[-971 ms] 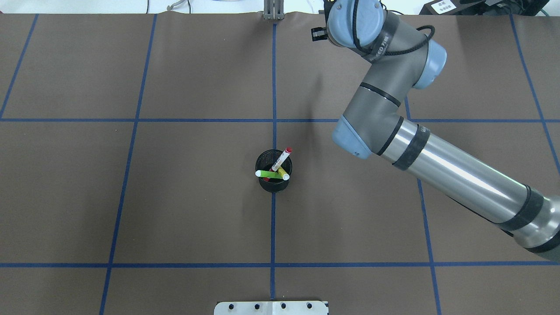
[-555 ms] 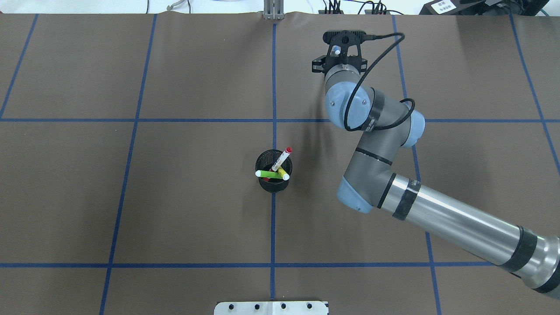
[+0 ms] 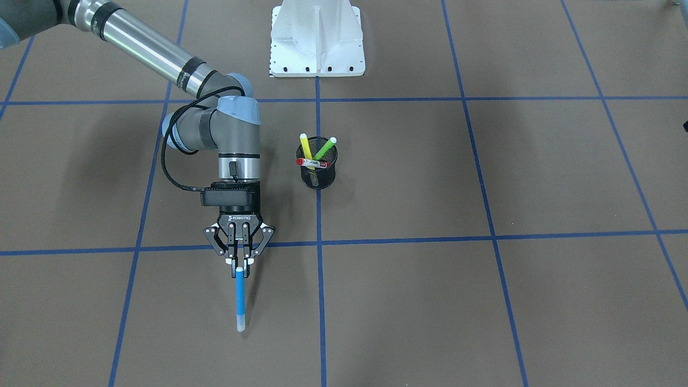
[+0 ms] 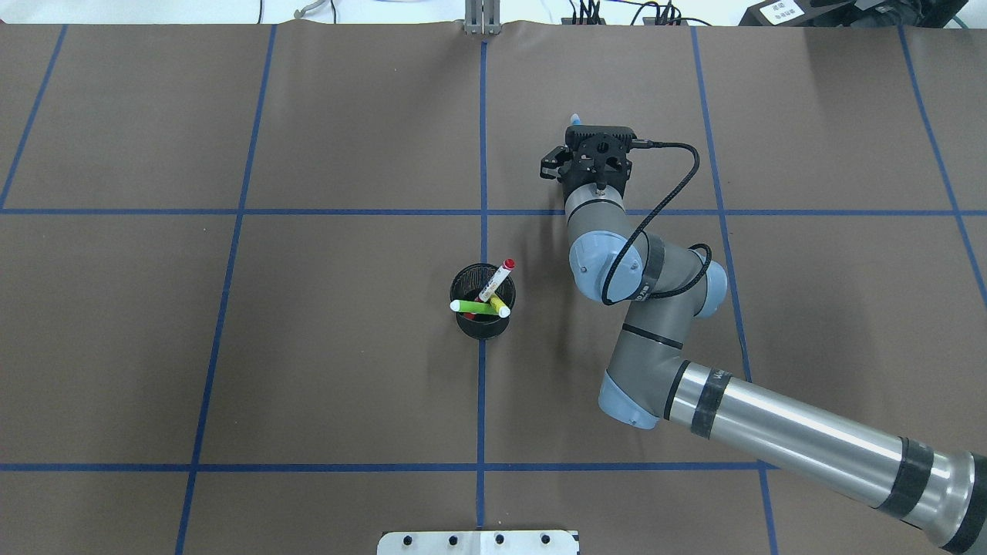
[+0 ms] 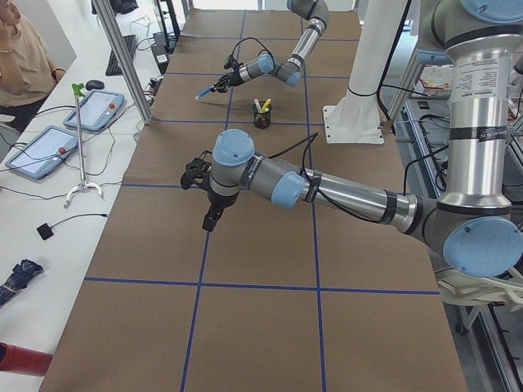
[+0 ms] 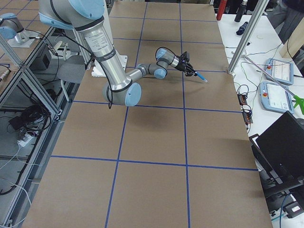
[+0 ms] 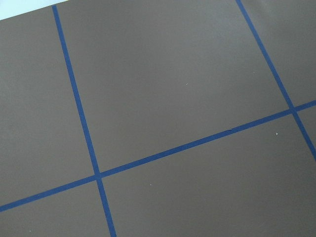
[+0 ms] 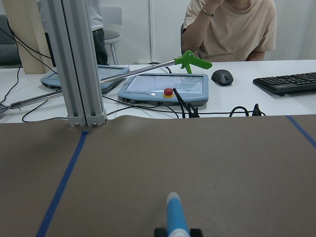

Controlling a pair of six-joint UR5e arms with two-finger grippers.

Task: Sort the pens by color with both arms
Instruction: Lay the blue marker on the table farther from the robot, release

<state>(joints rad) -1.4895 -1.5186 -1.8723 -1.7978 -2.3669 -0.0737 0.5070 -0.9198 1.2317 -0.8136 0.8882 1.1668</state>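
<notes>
Clamping blue pen [image 3: 240, 298]: right end effector [image 3: 240, 263] | left end effector [image 5: 212, 221]: empty, cannot tell if open | cup [image 3: 318, 175] apart

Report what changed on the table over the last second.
The right arm dropped lower, and its claw drew back from the far edge of the table toward the robot. The claw is shut on the blue pen; no fresh grasp or release shows. The black mesh cup stayed put, as did the green pen, yellow pen and red-capped pen in it.
</notes>
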